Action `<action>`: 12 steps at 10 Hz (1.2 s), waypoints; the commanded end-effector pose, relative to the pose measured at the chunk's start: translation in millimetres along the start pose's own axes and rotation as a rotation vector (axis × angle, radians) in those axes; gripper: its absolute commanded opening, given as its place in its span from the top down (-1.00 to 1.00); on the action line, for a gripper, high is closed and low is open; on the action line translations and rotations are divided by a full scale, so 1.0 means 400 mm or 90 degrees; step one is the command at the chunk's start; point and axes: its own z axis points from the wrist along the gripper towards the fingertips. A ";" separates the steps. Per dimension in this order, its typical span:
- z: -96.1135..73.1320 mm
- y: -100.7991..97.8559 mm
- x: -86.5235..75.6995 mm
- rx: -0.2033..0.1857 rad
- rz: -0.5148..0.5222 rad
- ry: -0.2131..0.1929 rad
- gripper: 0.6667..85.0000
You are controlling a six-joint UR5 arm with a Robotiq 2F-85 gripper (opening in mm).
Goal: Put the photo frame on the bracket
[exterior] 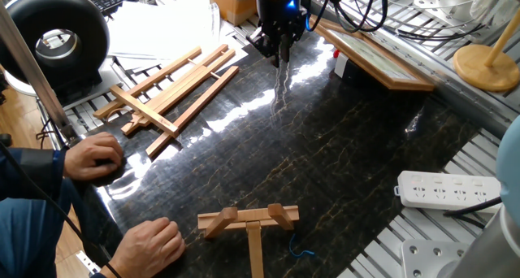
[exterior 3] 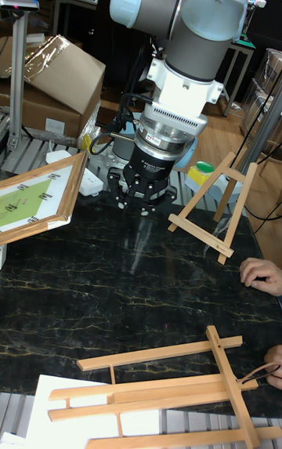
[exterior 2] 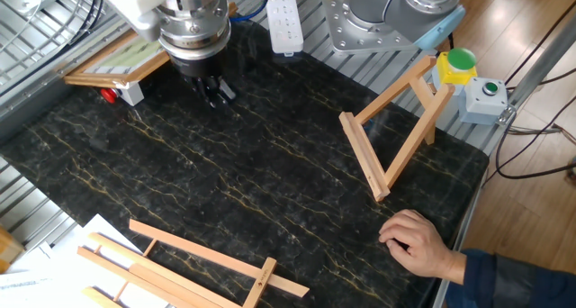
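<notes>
The photo frame (exterior: 379,58) lies tilted at the table's far right edge, propped on a small white block; it also shows as the photo frame (exterior 2: 115,61) and the photo frame (exterior 3: 34,201), picture side up. The bracket (exterior: 249,220) stands near the front edge by a person's hands, also seen as the bracket (exterior 2: 393,133) and the bracket (exterior 3: 209,211). My gripper (exterior: 280,54) hangs well above the dark marble top, left of the frame and not touching it. The gripper (exterior 2: 214,94) is closed and empty, its fingers lined up edge-on, as the gripper (exterior 3: 142,206) also shows.
A bigger easel (exterior: 166,89) of long slats lies flat at the left. A person's hands (exterior: 96,158) rest at the table's near-left edge. A white power strip (exterior: 447,188) lies to the right, and a button box (exterior 2: 474,85) stands beyond the bracket.
</notes>
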 end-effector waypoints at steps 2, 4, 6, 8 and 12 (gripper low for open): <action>-0.013 -0.014 0.011 -0.004 -0.019 0.019 0.99; -0.021 -0.036 0.017 0.001 -0.048 0.033 0.99; -0.028 -0.047 0.009 0.020 -0.041 0.031 0.99; -0.037 -0.052 -0.003 0.047 -0.013 0.024 0.99; -0.108 -0.068 -0.064 0.118 -0.051 -0.041 0.99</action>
